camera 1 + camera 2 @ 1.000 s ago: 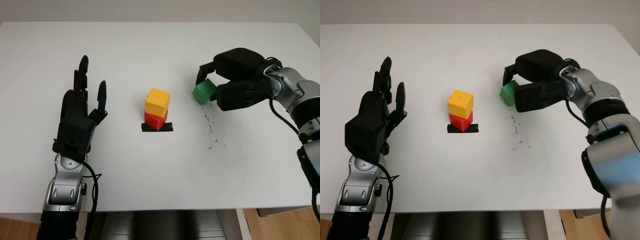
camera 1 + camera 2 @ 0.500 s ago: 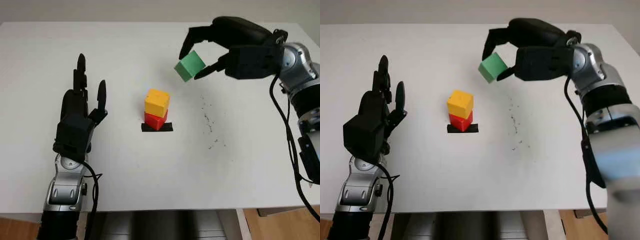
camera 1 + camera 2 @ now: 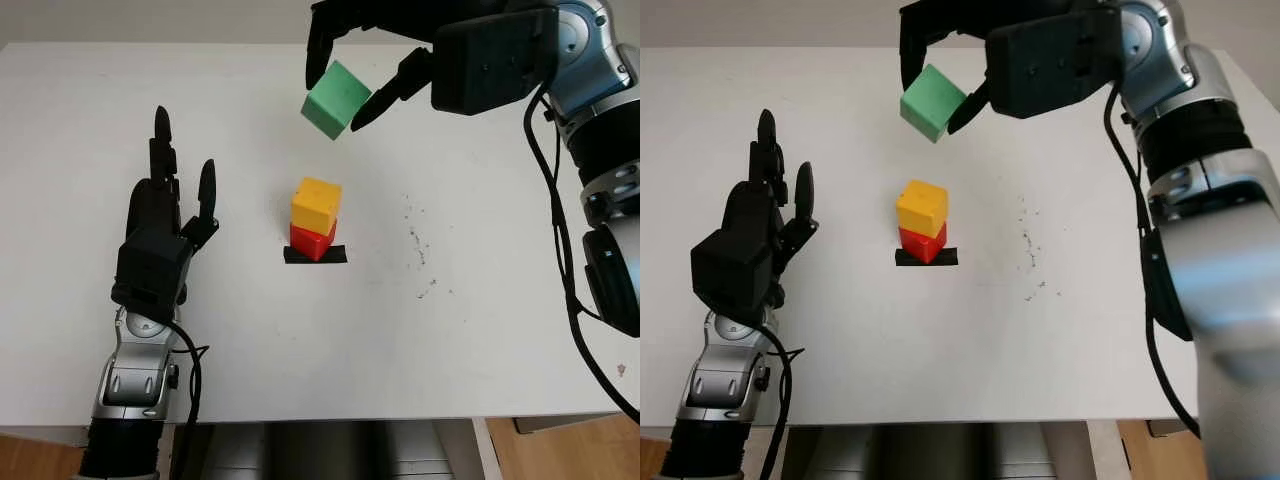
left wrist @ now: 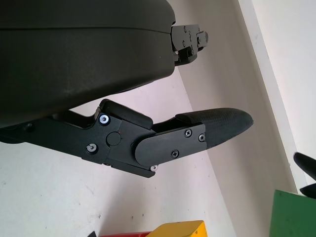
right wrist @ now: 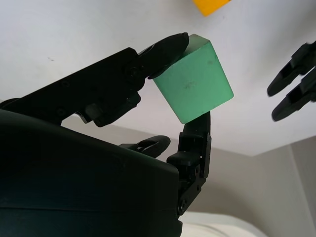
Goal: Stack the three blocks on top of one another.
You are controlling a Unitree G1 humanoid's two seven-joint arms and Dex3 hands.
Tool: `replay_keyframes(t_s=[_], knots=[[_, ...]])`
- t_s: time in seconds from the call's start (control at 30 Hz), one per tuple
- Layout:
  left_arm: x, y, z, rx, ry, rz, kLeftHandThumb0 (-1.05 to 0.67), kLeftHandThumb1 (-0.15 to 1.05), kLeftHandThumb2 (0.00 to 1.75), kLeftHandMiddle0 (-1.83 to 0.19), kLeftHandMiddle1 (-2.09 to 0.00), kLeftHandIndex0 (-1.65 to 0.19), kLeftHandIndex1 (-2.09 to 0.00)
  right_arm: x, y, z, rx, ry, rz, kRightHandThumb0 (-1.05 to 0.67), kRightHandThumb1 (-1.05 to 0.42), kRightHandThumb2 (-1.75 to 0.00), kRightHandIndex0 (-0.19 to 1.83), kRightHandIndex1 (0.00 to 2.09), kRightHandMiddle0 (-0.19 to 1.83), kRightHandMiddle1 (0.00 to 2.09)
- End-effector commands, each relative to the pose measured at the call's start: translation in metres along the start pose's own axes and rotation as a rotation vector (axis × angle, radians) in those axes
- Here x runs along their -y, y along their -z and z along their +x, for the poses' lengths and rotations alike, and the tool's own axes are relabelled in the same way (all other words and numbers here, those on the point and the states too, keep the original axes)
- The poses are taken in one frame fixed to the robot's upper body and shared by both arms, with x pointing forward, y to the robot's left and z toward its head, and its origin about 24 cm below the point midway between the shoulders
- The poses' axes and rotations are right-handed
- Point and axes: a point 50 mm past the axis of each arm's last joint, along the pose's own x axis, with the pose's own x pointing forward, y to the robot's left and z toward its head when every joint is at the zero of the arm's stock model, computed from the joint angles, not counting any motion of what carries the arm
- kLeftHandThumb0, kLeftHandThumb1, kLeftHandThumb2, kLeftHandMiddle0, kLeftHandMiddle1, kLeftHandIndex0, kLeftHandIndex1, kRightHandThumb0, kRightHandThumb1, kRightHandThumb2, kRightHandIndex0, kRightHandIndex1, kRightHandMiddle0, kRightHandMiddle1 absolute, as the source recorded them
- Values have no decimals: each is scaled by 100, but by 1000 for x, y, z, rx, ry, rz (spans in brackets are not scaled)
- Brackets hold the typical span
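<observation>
A yellow block (image 3: 315, 204) sits on a red block (image 3: 311, 240) at the middle of the white table (image 3: 320, 330), over a black tape mark (image 3: 314, 256). High above the stack and slightly behind it hangs a green block (image 3: 335, 99), tilted, with my right hand (image 3: 340, 80) shut on it; the fingers pinch it from both sides. In the right wrist view the green block (image 5: 192, 84) shows between the fingertips, with a corner of the yellow block (image 5: 210, 6) beyond. My left hand (image 3: 165, 225) is open, held about level left of the stack.
Small dark specks (image 3: 420, 260) mark the table right of the stack. The table's front edge (image 3: 320, 415) runs near the bottom of the head views.
My right hand has lifted the green block from the table at the right and carried it up and leftward, to above the yellow-on-red stack. The left hand has stayed put.
</observation>
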Motion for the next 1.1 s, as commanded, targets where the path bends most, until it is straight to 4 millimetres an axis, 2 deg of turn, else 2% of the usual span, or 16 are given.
replay_keyframes(t_s=[0.0,0.2,0.57,0.9,1.07], knots=[[1,-3,0,11,-9,1,-79,105,67,12,-6,14,-7,16,-10,4,24,10,-14,-47,-92,-6,45,0,46,151],[1,-2,-1,10,-6,-14,-77,105,67,13,-5,14,-6,8,-11,15,0,-123,50,-51,-92,-6,42,1,47,152],[0,-2,-2,13,-15,-1,-76,105,67,13,-6,13,-7,-6,-4,17,-62,-253,134,-48,-92,-5,41,1,49,150],[-1,-1,-1,9,-19,7,-77,105,67,13,-6,13,-6,-11,-1,16,-65,-321,234,-45,-91,-5,42,2,48,152],[-1,-3,-1,27,-29,12,-76,105,67,11,-6,3,-11,-14,0,16,-62,-334,282,-45,-90,-5,41,1,49,154]])
